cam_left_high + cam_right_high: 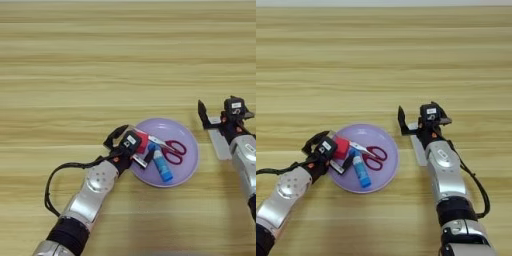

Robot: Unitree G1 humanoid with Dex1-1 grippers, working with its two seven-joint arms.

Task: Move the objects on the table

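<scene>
Your left gripper [340,154] has its jaws open beside the cube [341,148] over the plate [387,170]; your right gripper [417,119] hangs open above the remote [418,148].

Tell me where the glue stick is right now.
The blue glue stick lies on the purple plate, just left of the red-handled scissors and beside the left gripper.
</scene>
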